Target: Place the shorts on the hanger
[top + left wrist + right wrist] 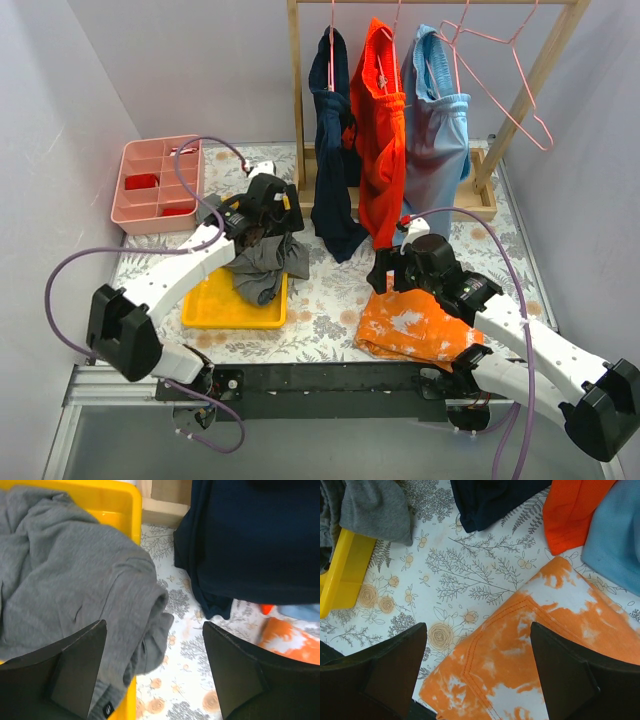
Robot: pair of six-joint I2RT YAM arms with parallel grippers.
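Shorts (65, 570) in yellow tray (120, 500), left end effector (154, 625) wide, right end effector (477, 625) wide

Grey shorts (265, 262), yellow tray (235, 310), salmon-pink hanger (505, 75).

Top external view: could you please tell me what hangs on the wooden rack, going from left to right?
First the navy garment, then the orange garment, the light blue shorts, and last the empty salmon-pink hanger.
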